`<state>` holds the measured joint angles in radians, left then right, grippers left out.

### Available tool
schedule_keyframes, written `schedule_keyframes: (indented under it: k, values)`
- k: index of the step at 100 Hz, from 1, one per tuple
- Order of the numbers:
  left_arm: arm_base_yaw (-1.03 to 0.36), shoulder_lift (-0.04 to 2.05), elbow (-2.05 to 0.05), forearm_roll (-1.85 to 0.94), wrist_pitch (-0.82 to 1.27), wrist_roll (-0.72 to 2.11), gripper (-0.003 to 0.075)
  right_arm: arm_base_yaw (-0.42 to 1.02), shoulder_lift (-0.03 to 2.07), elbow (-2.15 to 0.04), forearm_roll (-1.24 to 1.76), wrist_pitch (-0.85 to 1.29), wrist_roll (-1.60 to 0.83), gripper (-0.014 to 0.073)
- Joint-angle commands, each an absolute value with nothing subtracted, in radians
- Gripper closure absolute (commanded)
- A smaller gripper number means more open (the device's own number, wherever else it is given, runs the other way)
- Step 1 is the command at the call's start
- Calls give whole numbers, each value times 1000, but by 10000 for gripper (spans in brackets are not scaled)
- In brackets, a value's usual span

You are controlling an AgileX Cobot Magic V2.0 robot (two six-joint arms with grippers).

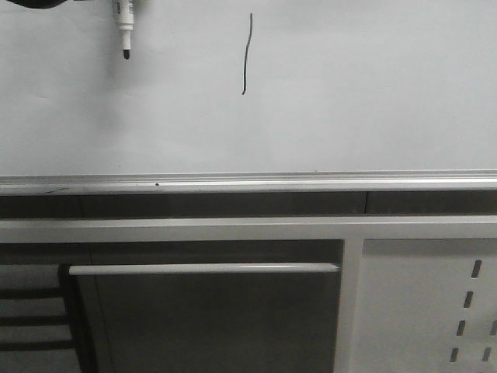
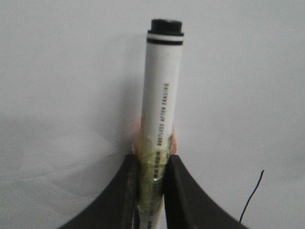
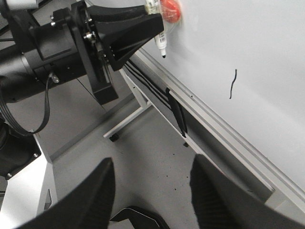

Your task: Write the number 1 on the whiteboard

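The whiteboard (image 1: 349,93) fills the upper front view, with a silver rail (image 1: 248,183) along its near edge. The number 1 (image 1: 246,54) is a thin black near-vertical stroke on it; it also shows in the left wrist view (image 2: 251,198) and the right wrist view (image 3: 232,84). My left gripper (image 2: 152,162) is shut on a white marker pen (image 2: 160,95). In the front view the pen (image 1: 124,27) points its black tip down, well left of the stroke. My right gripper (image 3: 152,174) is open and empty, off the board, over the floor.
Below the board's rail are a grey frame, a horizontal bar (image 1: 202,269) and a white perforated metal panel (image 1: 458,311). The right wrist view shows the left arm (image 3: 57,47), a white stand leg (image 3: 126,123) and grey floor.
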<state>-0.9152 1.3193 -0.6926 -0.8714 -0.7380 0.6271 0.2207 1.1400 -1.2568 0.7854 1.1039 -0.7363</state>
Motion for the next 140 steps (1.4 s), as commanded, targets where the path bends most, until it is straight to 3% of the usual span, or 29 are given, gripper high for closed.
schedule_keyframes:
  k: [1, 77, 98, 140]
  values:
    - [-908, 1301, -726, -840, -826, 625, 740, 216, 1115, -1289, 836, 1073, -736, 267]
    - [-908, 1301, -726, -844, -822, 625, 738, 216, 1115, -1289, 836, 1077, -736, 266]
    - [-908, 1301, -726, -844, -818, 625, 652, 216, 1115, -1289, 836, 1077, -736, 266]
    - [-908, 1301, -726, -844, -818, 625, 653, 216, 1115, -1289, 836, 1079, -736, 267]
